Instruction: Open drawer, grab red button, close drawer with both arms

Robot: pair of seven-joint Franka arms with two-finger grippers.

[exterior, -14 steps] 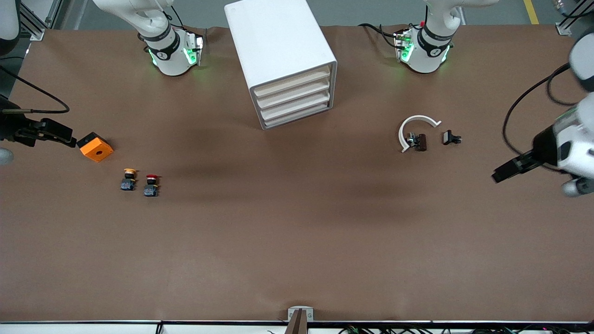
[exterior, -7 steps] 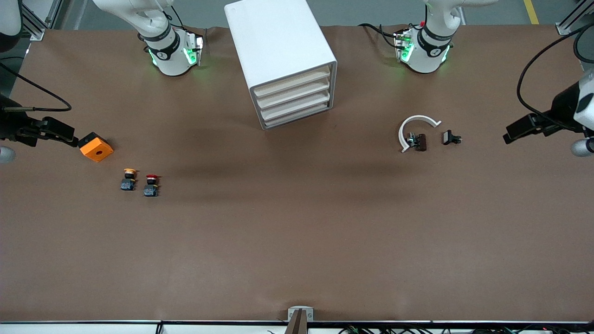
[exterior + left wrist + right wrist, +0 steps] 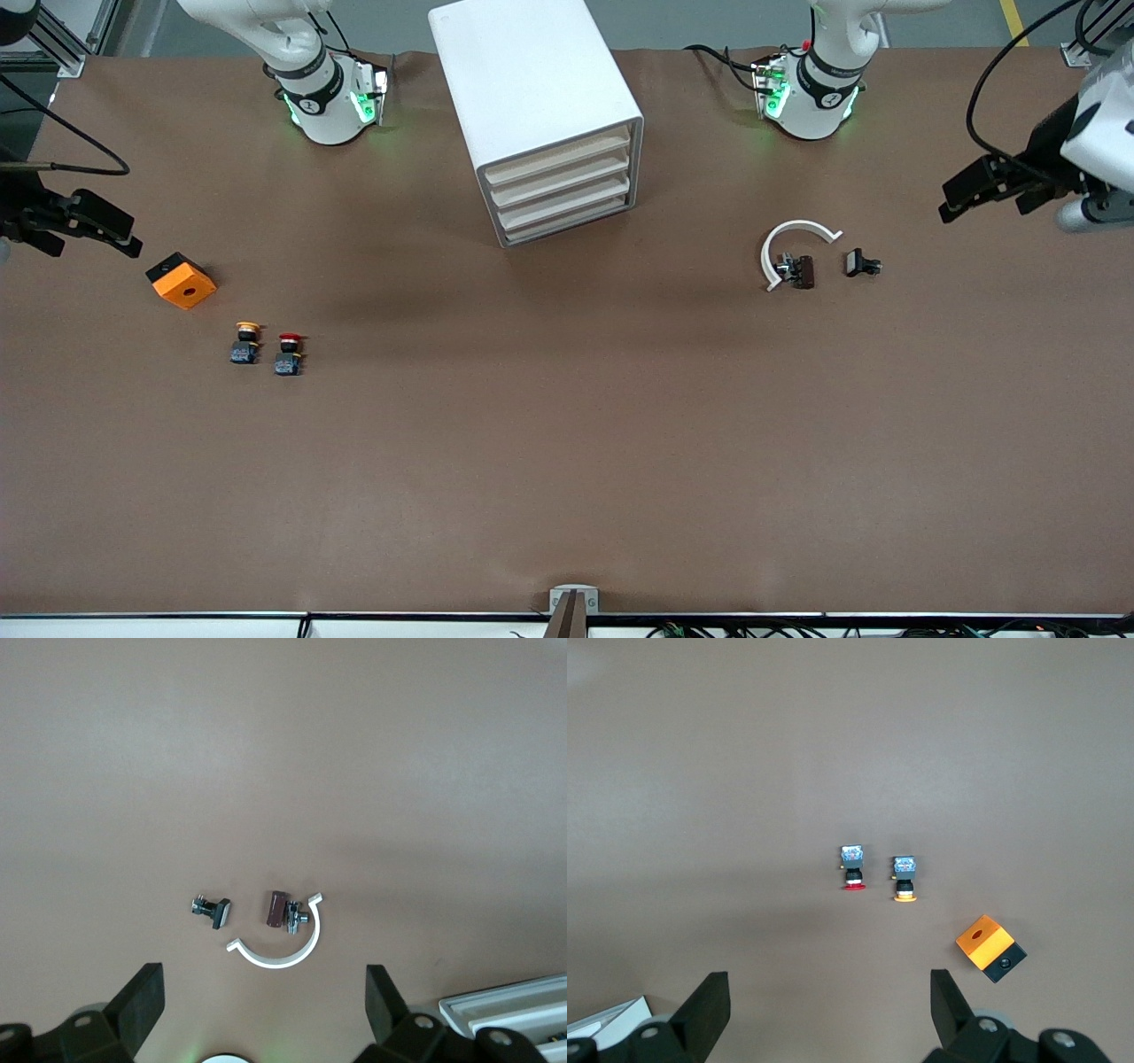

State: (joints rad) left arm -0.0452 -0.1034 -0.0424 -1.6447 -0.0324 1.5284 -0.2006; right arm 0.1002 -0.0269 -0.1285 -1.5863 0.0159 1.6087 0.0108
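The button (image 3: 289, 353) with the red cap is lying on the table (image 3: 567, 461) toward the right arm's end, just beside a similar yellow-capped button (image 3: 245, 343), and we are seeing both well apart from the drawer cabinet (image 3: 545, 115), which is standing with all its drawers shut. An orange cube (image 3: 182, 281) is sitting near the two buttons, a little farther from the front camera. Our right gripper (image 3: 93, 229) is hanging above the table's edge near the cube, fingers (image 3: 709, 1005) spread wide and holding nothing. Our left gripper (image 3: 979, 188) is hovering over the left arm's end of the table, likewise gaping and empty. Below it we are seeing a white curved piece (image 3: 279, 948) touching a small brown part (image 3: 277, 908), with a small black clip (image 3: 213, 909) just beside them.
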